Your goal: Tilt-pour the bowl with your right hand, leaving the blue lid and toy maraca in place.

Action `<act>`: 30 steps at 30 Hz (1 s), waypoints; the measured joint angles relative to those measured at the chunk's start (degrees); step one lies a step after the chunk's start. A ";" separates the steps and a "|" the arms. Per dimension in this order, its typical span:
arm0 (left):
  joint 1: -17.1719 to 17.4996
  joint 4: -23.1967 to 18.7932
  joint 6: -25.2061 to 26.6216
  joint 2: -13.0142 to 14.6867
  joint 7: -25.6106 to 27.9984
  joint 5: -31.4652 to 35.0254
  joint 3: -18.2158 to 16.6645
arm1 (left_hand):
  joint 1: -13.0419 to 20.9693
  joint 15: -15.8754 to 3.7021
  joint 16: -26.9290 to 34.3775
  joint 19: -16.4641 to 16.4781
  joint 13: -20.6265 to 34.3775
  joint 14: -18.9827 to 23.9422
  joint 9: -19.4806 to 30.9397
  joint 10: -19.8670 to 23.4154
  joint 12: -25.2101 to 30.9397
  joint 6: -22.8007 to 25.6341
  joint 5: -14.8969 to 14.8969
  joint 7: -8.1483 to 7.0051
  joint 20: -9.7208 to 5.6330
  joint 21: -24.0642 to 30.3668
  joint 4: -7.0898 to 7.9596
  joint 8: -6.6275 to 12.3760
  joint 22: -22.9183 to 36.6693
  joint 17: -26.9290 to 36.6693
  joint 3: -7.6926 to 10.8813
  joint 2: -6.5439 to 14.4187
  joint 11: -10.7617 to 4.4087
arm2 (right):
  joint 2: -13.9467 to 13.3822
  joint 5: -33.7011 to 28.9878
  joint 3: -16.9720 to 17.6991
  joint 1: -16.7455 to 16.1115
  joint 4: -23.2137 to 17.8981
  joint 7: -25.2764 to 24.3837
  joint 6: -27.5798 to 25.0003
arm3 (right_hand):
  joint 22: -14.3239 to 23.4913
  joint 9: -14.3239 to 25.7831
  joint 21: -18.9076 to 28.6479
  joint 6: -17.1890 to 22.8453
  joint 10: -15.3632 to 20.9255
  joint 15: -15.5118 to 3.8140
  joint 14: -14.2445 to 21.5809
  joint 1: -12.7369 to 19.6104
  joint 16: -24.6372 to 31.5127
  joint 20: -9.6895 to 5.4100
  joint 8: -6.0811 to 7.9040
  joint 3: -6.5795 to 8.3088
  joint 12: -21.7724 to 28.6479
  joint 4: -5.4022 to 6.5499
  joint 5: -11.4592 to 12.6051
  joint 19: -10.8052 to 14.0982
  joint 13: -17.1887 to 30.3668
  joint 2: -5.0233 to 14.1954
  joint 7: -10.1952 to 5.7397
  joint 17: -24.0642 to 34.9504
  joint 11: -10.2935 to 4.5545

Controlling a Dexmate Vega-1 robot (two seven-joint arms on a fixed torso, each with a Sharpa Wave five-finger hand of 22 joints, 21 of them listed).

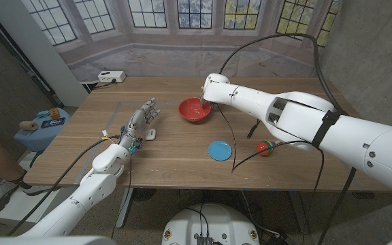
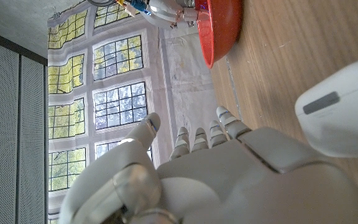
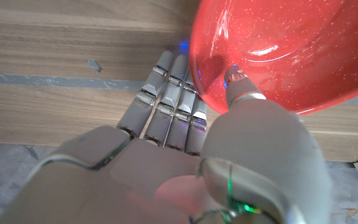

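The right hand (image 1: 207, 102) was around the red bowl's rim, not yet closed on it, thumb inside and fingers (image 3: 166, 106) under it, far back on the worktop (image 1: 175, 153). The bowl maybe tipped a little. The left hand (image 1: 139, 122) held nothing, fingers apart. The blue lid (image 1: 219, 150) and maraca (image 1: 265, 147) lay nearer.

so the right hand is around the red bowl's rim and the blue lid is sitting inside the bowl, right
Not quite. The right hand is around the glossy red bowl's rim, not yet closed on it, but the round blue lid lies on the wooden table, apart from the bowl; the head view shows this.
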 measured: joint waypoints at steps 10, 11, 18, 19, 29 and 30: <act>0.17 -0.25 0.00 0.04 0.02 -0.02 -0.01 | 0.00 0.00 0.00 0.00 0.00 0.00 0.00 0.32 0.00 0.00 0.00 0.00 0.00 0.00 -0.17 0.00 0.00 0.00 -0.18 0.00 -0.32 | 0.49 -0.57 0.41 -0.71 0.63 -1.33 -0.12 | 0.00 0.27 0.48 2.28 2.28 -0.61 2.25 1.73 1.43 -0.66 0.00 -0.31 2.45 -0.32 0.04 1.36 1.50 0.38 -0.65 1.43 -1.24; 0.18 -0.27 0.00 0.05 0.02 -0.02 -0.01 | 0.00 0.00 0.00 0.00 0.00 0.00 0.00 0.32 0.00 0.00 0.00 0.00 0.00 0.00 -0.17 0.00 0.00 0.00 -0.18 0.00 -0.32 | 0.49 -0.62 0.41 -0.71 0.63 -1.54 -0.17 | 0.00 0.26 0.64 2.69 2.66 -0.71 2.61 1.74 1.62 -0.58 0.00 -0.31 2.85 -0.32 0.04 1.64 1.73 0.39 -0.80 1.55 -1.44; 0.19 -0.35 0.04 0.06 0.09 -0.03 -0.01 | 0.00 -0.01 0.00 0.31 0.00 -0.01 0.00 0.31 0.00 0.00 0.00 0.00 0.32 0.00 -0.17 0.00 -0.01 0.00 -0.17 0.00 -0.32 | 0.58 -0.98 0.68 -1.24 0.70 -2.83 -0.37 | 0.27 0.98 1.30 5.39 4.87 -1.60 5.56 4.28 2.58 -1.55 0.86 -0.31 5.38 -0.32 0.04 2.99 3.46 0.38 -1.86 2.33 -2.81; 0.18 -0.36 0.09 0.06 0.09 -0.03 -0.01 | 0.00 -0.01 0.00 0.31 0.00 -0.01 0.00 0.31 0.00 0.00 0.00 0.00 0.32 0.00 -0.16 0.00 -0.01 0.00 -0.17 0.00 -0.32 | 0.58 -1.06 0.72 -1.36 0.69 -3.23 -0.41 | 0.27 1.06 1.30 5.89 5.29 -1.66 6.21 4.48 2.60 -1.75 1.09 -0.31 5.79 -0.32 0.04 3.19 3.71 0.57 -1.98 2.38 -3.00; 0.01 -0.36 0.40 0.02 0.09 -0.03 0.23 | 0.00 0.41 0.00 0.31 0.00 0.41 0.00 0.31 0.24 0.00 0.00 0.00 0.31 0.00 -0.16 0.00 -0.01 0.29 -0.17 0.00 -0.31 | 0.80 -1.60 0.88 -1.90 0.94 -5.00 -0.37 | 0.26 1.60 1.75 9.10 7.61 -2.61 9.37 7.09 3.59 -3.25 2.08 0.22 8.69 -0.51 0.04 4.17 5.79 0.91 -2.96 3.21 -4.31; -0.02 -0.36 0.49 0.00 0.09 -0.03 0.26 | 0.00 0.41 0.00 0.31 0.00 0.41 0.00 0.31 0.24 0.00 0.00 0.00 0.31 0.00 -0.16 0.00 -0.01 0.29 -0.16 0.00 -0.31 | 0.84 -1.65 0.88 -1.93 1.10 -5.09 -0.34 | 0.26 1.79 1.88 9.45 7.71 -2.65 9.41 7.34 3.59 -3.58 2.22 0.29 8.95 -0.58 0.04 4.38 6.00 0.76 -2.88 3.39 -4.42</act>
